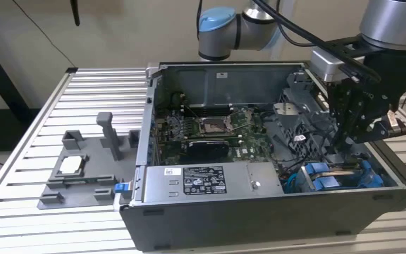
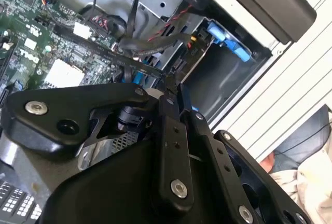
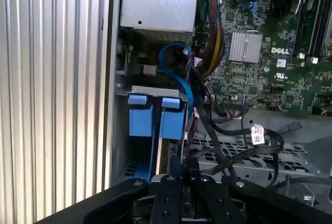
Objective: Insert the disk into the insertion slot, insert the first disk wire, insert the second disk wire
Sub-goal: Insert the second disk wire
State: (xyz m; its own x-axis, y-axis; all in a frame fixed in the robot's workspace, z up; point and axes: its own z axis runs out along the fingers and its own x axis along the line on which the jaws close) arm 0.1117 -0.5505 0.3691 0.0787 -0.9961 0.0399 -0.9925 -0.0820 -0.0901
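My gripper [image 1: 338, 156] reaches down into the open computer case at the exterior view's right. Its fingers are nearly shut, most likely on something thin. Just below the tips, the disk [image 1: 340, 170] stands on edge in the insertion slot [image 1: 314, 179], between bright blue tabs. In the first wrist view the disk [image 3: 160, 154] runs from the blue tabs [image 3: 155, 117] toward my fingertips. Whether the tips touch it cannot be told. Loose black wires [image 3: 233, 141] with a white tag lie beside the slot, and a blue cable [image 3: 179, 63] loops above it.
The grey power-supply box [image 1: 210, 182] sits at the case's near wall, with the motherboard [image 1: 217, 127] behind it. A grey fixture [image 1: 83, 169] stands on the slatted table [image 1: 97, 90] at the exterior view's left. A person's sleeve [image 2: 311, 172] is beyond the case.
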